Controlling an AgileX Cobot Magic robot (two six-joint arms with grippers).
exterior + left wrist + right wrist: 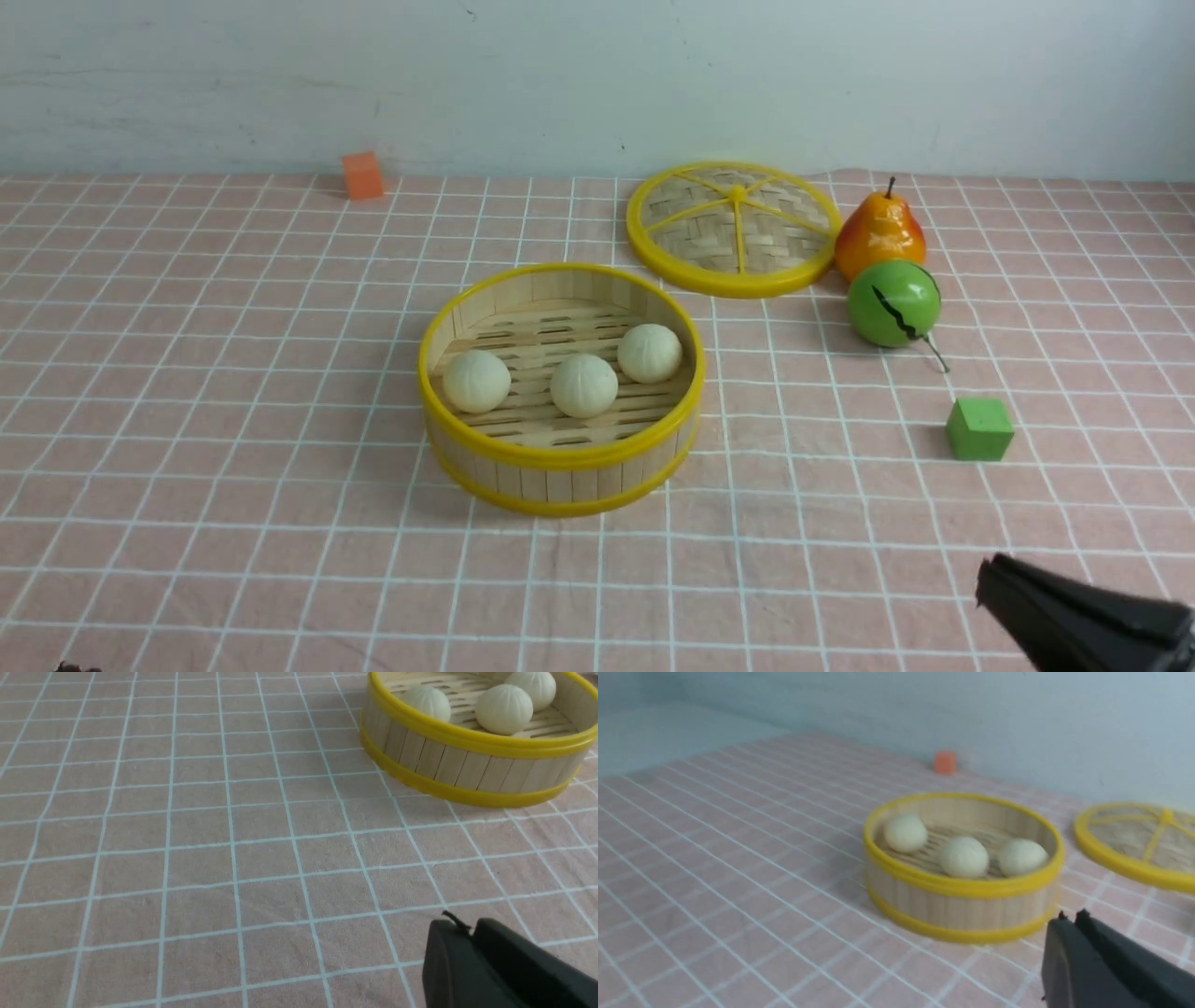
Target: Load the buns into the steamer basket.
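Pink checked tablecloth (233,467) runs back to a pale wall. At the lower right edge, the right gripper (990,579) has its jaws pressed together on nothing. The left gripper (460,926), seen in its wrist view, is drawn to a thin seam and is also empty. At centre frame, the steamer basket (560,457) holds all three buns (583,385) in a row. Farther back, at upper right, lies the woven lid (733,229). Loading looks finished, and nothing seems left to move.
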